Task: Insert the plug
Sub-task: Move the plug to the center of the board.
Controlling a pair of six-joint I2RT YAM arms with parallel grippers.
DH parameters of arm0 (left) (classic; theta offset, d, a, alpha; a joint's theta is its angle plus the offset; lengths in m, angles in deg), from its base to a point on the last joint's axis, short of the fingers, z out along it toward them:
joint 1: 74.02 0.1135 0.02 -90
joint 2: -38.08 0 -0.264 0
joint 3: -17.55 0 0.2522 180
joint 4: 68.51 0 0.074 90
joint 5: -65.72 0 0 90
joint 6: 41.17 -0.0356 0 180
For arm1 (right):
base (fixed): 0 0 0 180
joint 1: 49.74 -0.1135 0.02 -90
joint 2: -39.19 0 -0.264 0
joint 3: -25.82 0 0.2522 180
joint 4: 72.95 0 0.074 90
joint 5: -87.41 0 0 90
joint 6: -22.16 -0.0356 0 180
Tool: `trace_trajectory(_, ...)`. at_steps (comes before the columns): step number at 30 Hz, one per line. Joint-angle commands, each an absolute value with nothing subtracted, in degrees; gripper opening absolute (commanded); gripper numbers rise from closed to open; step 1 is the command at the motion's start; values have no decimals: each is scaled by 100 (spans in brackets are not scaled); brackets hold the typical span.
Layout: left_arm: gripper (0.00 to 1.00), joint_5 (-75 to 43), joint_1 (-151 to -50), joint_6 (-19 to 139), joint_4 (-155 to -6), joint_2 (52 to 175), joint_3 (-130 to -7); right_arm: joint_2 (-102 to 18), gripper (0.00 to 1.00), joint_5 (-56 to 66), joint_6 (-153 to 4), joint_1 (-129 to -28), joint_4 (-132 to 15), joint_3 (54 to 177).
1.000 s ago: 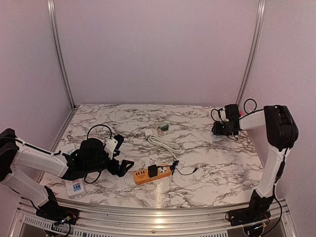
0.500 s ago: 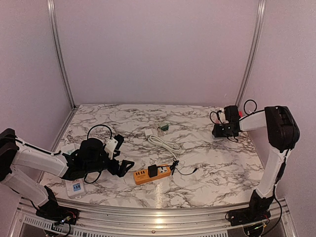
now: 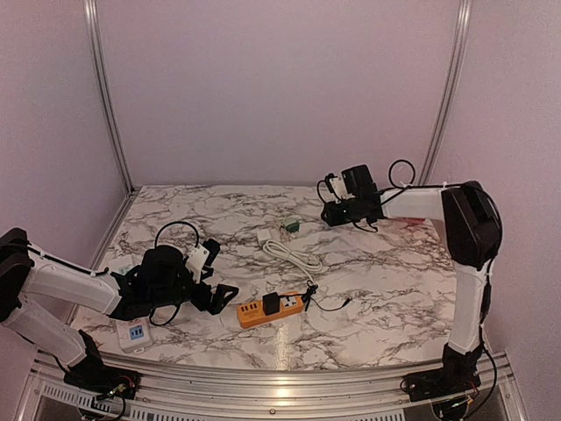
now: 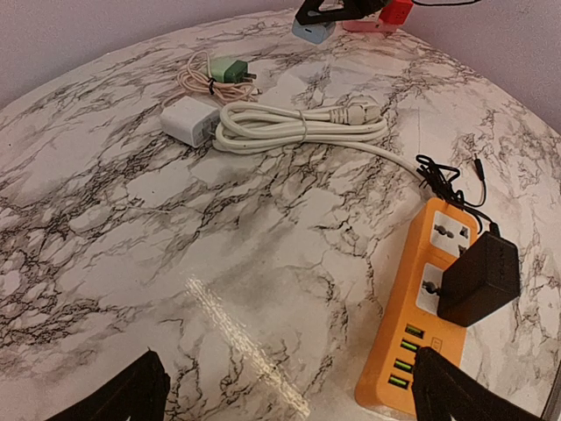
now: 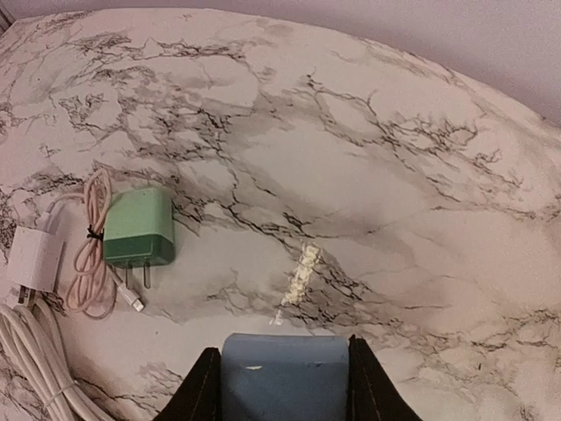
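Pale-blue rectangular plug [image 5: 285, 377] sits pinched between the right fingers [image 5: 200, 393], which have swung in from the right edge of the marble table [image 3: 394, 298] toward its middle. The orange plastic power strip [image 4: 403, 307] lies just ahead of the spread left fingers [image 4: 123, 399], and the carry of the plug has begun.

1. The table [image 3: 394, 289] has a white marble top with dark lines.
2. An orange power strip [image 4: 412, 307] lies near the front, with a thin black wire [image 4: 443, 175] just beside it.
3. A coiled white cord [image 4: 298, 123], a white charger [image 4: 188, 121] and a green plug [image 4: 228, 68] lie farther back.
4. A white box [image 3: 133, 333] lies front left.
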State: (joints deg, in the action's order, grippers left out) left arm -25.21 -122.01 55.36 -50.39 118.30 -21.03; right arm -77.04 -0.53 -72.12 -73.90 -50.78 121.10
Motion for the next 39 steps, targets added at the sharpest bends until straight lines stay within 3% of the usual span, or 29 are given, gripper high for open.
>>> trace_trajectory(1, 99, -2505, -12166, 5538, -4887, 11748, -2076, -8314, 33, -115, -7153, -7777, -4773, 12800)
trace_trajectory(12, 99, -2543, -12166, 5525, -4886, 11690, -2056, -9035, 35, -66, -7206, -8258, -4640, 13545)
trace_trajectory(18, 99, -2551, -12165, 5524, -4887, 11705, -2056, -9030, 43, -105, -7145, -8330, -4503, 13613)
trace_trajectory(39, 99, -2551, -12165, 5534, -4882, 11715, -2056, -7873, 47, -715, -6366, -9148, -3924, 13136)
